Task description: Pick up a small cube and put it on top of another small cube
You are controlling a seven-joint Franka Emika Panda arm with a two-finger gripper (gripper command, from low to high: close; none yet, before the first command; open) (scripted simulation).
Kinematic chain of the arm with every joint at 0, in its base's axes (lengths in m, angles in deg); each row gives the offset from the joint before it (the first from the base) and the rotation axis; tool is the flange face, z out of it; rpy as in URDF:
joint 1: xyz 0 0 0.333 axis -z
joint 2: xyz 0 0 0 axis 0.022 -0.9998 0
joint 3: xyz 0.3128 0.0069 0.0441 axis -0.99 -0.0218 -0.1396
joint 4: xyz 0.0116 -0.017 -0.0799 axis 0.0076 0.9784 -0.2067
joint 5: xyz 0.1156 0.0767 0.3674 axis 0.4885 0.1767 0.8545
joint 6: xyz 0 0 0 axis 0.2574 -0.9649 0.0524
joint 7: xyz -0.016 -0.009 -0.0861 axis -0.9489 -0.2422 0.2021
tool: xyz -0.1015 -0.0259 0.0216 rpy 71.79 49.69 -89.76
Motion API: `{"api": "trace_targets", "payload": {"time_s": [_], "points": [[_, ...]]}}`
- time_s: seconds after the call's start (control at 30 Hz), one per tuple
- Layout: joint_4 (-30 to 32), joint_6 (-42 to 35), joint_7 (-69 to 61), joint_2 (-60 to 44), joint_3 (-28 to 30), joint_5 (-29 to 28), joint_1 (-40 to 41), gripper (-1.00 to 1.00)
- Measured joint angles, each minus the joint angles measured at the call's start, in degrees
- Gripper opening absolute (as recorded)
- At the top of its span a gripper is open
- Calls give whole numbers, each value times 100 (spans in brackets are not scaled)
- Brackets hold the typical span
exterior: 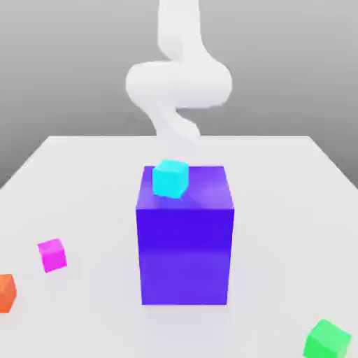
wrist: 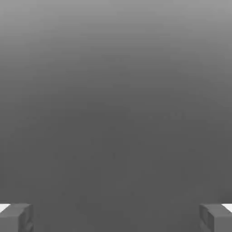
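The pincer (wrist: 116,217) hung released at the far side, the magenta cube (exterior: 52,254) lying near-left and the green cube (exterior: 327,339) near-right on the surface (exterior: 280,210).

A cyan small cube (exterior: 170,177) sits atop the big blue-violet block (exterior: 185,245); an orange small cube (exterior: 6,292) lies at eight o'clock.

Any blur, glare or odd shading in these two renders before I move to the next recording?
Exterior view: the arm is a washed-out white blur against the grey backdrop; the blue-violet block and cyan cube look soft-edged, with only faint shadows on the table. Hand view: a flat grey gradient, darker lower down, between the open pincer fingertips.
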Motion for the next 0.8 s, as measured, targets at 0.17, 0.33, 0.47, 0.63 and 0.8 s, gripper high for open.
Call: {"api": "trace_targets", "payload": {"time_s": [0.17,0.33,0.47,0.63,0.8], "points": [[562,630,461,-1005,246,-306,710,0],[1103,1236,850,-1968,627,-528,1320,0],[1539,1729,1063,-2737,994,-570,1758,0],[2089,2361,1062,-3714,1493,-248,2238,0],[2421,3034,483,-4733,1353,798,2801,0]]}}
